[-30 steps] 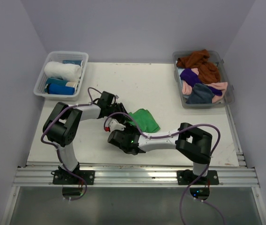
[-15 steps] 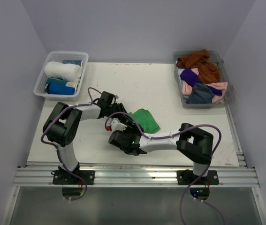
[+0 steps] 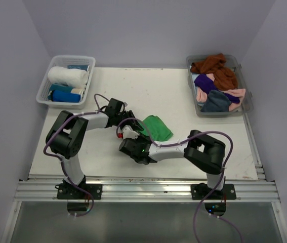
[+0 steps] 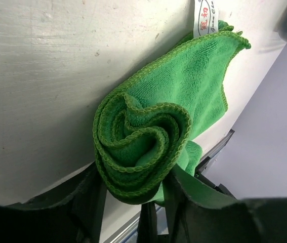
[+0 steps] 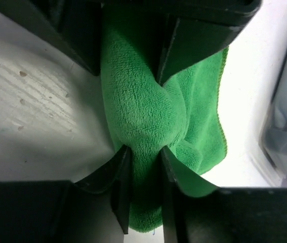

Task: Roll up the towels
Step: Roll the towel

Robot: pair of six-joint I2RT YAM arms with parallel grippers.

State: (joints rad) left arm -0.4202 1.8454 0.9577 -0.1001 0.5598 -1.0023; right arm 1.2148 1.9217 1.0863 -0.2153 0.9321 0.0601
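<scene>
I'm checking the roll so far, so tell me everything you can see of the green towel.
The green towel is bright terry cloth with a stitched hem and a white tag printed in red. It lies mid-table, part wound into a loose spiral, the rest a flat tail on the tabletop. The left end effector is open around the spiral at one end; the right end effector pinches the roll.
</scene>
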